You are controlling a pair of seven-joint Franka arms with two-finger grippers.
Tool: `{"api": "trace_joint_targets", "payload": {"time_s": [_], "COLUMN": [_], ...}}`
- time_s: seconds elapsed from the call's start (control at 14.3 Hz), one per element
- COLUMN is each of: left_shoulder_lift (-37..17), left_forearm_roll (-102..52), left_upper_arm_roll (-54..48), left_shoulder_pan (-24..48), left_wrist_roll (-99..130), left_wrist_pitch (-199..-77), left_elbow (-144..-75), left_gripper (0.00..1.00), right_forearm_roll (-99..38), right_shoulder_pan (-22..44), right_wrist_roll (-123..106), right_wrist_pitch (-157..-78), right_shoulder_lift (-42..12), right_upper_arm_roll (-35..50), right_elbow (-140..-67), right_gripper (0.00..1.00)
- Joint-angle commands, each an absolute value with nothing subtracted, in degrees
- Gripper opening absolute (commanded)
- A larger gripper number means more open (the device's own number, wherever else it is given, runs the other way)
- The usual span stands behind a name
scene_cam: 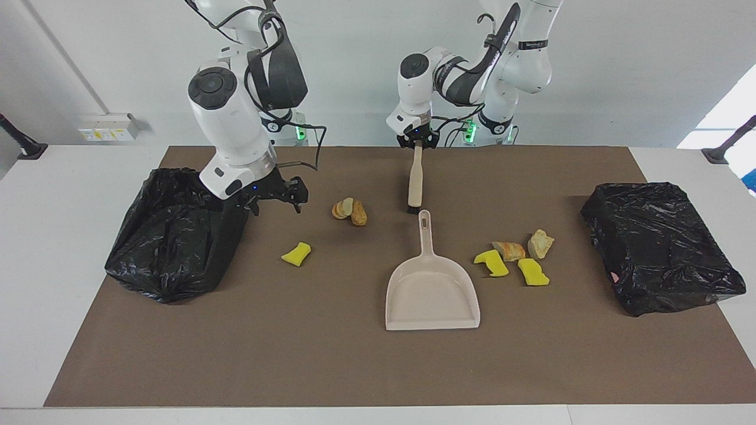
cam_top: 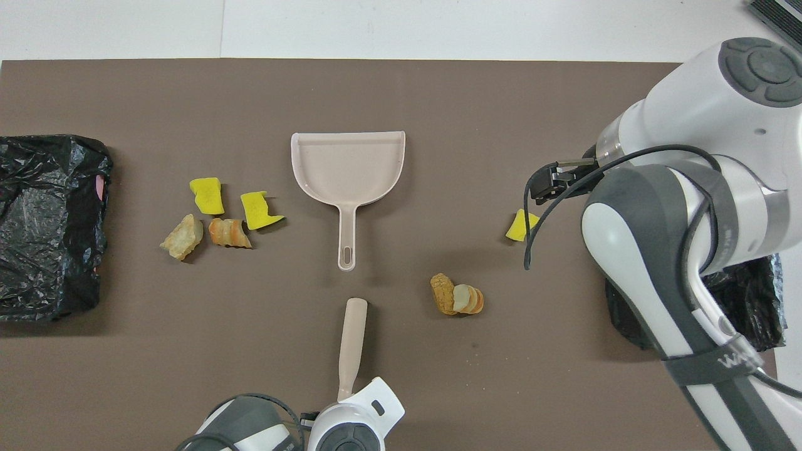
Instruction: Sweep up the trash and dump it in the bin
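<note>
My left gripper (scene_cam: 417,143) is shut on the top of a beige brush (scene_cam: 414,177). The brush hangs bristles down beside the handle tip of the beige dustpan (scene_cam: 431,289); it also shows in the overhead view (cam_top: 351,341). The dustpan (cam_top: 348,166) lies flat mid-mat. The trash lies in three spots: a yellow chunk (scene_cam: 296,254), bread pieces (scene_cam: 349,211) and a cluster of yellow and bread scraps (scene_cam: 514,257). My right gripper (scene_cam: 276,199) is open and empty over the mat, beside the black bag and near the lone yellow chunk (cam_top: 521,225).
A black-bagged bin (scene_cam: 171,236) stands at the right arm's end of the brown mat. A second black bag (scene_cam: 658,245) lies at the left arm's end. The right arm's bulk covers part of the first bag in the overhead view (cam_top: 745,300).
</note>
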State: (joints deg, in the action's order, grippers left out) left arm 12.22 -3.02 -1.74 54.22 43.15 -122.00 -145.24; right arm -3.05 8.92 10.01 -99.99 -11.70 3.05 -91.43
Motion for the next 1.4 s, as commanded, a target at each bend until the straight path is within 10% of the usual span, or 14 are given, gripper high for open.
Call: {"api": "trace_joint_targets", "payload": {"time_s": [0.0,0.77,0.91,0.98,1.33], "left_shoulder_lift": [12.7,12.3,12.2,12.2,12.8], "left_forearm_roll": [-3.3,-3.3,-3.3,-3.3,-3.2], "left_upper_arm_roll": [-2.1,-2.0,-2.0,-2.0,-1.8], "left_shoulder_pan": [52.7,52.6,52.6,52.6,52.2], "left_wrist_roll": [43.4,43.4,43.3,43.2,42.7], "left_wrist_pitch": [-123.7,-122.6,-122.6,-122.6,-119.8], "left_elbow": [-146.3,-144.5,-144.4,-144.4,-143.1], "left_gripper": [0.53,0.4,0.24,0.0,0.0], "right_forearm_roll": [-3.7,-3.7,-3.7,-3.7,-3.7], "right_shoulder_pan": [9.5,9.5,9.5,9.5,9.8], "right_wrist_roll": [11.1,11.1,11.0,11.0,11.1], "right_wrist_pitch": [-101.3,-101.3,-101.5,-101.8,-102.1], "right_shoulder_lift": [-11.1,-11.1,-11.1,-11.1,-11.2], "right_upper_arm_roll": [3.0,3.0,3.0,3.0,3.0], "right_elbow": [-92.5,-92.6,-92.6,-92.7,-92.7], "right_gripper": [1.0,1.0,1.0,1.0,1.0]}}
